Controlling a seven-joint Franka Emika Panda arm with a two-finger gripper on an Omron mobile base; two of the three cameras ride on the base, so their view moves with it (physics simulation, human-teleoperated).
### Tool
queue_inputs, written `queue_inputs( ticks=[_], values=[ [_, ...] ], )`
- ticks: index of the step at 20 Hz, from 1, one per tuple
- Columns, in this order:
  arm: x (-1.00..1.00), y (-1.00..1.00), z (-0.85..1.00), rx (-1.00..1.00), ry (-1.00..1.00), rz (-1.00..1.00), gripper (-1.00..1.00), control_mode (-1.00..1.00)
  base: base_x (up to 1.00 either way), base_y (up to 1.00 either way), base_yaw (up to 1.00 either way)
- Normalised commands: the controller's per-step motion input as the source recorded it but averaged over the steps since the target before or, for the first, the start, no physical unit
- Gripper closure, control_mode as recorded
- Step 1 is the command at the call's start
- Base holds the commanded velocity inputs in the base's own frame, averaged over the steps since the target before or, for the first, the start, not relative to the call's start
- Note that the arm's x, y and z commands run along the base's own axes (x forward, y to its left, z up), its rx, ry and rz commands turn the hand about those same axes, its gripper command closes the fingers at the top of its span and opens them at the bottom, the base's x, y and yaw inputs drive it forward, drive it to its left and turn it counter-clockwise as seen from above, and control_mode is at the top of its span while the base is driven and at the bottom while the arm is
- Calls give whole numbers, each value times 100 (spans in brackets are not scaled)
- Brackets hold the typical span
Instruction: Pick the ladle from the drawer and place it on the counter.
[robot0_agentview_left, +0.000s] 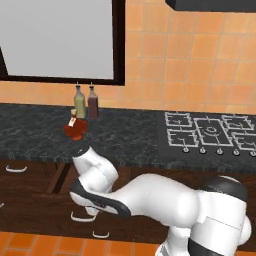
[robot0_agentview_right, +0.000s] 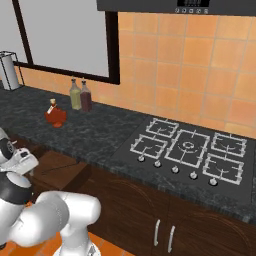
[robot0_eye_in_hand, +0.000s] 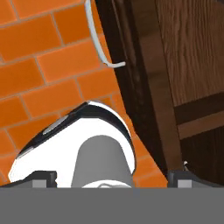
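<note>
Right base view has the drawer (robot0_agentview_right: 60, 167) standing pulled out below the counter (robot0_agentview_right: 100, 135), its brown floor exposed, and a thin dark line lying across that floor at about the drawer's middle reads as the ladle (robot0_agentview_right: 57, 169), though it is too slight to make out the bowl end. So the opening is done, as far as can be judged, while the pick and the placing on the counter are both left: the stone top carries two bottles (robot0_agentview_right: 80, 96) and a small red flask (robot0_agentview_right: 55, 116) at roughly twelve o'clock from the drawer, and no ladle. The claw (robot0_eye_in_hand: 111, 177) is turned down along the cabinet front; hand view looks over orange floor tiles, with dark wood panels on the right and a curved silver handle (robot0_eye_in_hand: 98, 37) at twelve o'clock. Its two tips sit far apart at the bottom corners, so the claw is wide and holds nothing. From the wrist at the left edge of the right base view, the ladle lies at about three o'clock, near but apart; the reach into the drawer has not yet begun.
</note>
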Motion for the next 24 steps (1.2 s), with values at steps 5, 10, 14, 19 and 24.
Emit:
queue_inputs(
  ticks=[5,10,14,19,24],
  values=[
    [30,7,-10,-2,2,6,-100,-100,0,0,0],
    [25,-8,-34,1,0,0,-100,-100,0,0,0],
    [12,-15,-30,14,0,0,-100,-100,0,0,0],
    [2,-11,-41,15,0,0,-100,-100,0,0,0],
    [17,-12,-40,7,0,1,-100,-100,0,0,0]
  ],
)
